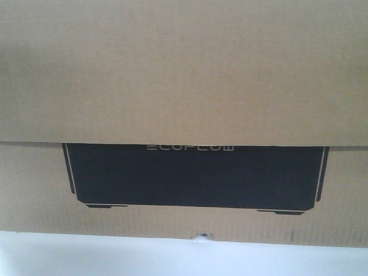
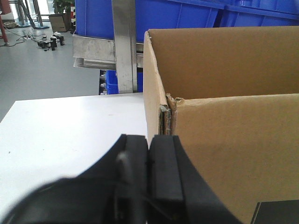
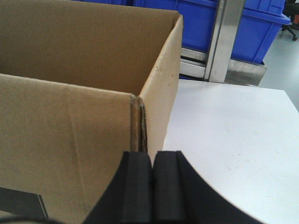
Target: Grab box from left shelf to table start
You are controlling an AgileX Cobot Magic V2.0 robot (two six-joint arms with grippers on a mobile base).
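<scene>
The open-topped brown cardboard box (image 1: pixel 184 75) stands on the white table (image 1: pixel 115 256), and its black ECOFLOW panel (image 1: pixel 195 175) faces the front camera. My left gripper (image 2: pixel 149 140) is shut with its pads pressed together, right in front of the box's near left corner (image 2: pixel 169 105). My right gripper (image 3: pixel 153 156) is shut the same way in front of the box's near right corner (image 3: pixel 138 105). No cardboard shows between either pair of pads. The silvery metal shelf (image 2: pixel 93 49) lies behind the table and also shows in the right wrist view (image 3: pixel 243 72).
Metal upright posts (image 2: pixel 125 46) (image 3: pixel 224 37) rise from the shelf, with blue plastic bins (image 2: pixel 93 16) (image 3: pixel 201 23) behind. Bare white table lies left (image 2: pixel 70 130) and right (image 3: pixel 233 130) of the box. Grey floor with clutter shows far left (image 2: pixel 37 60).
</scene>
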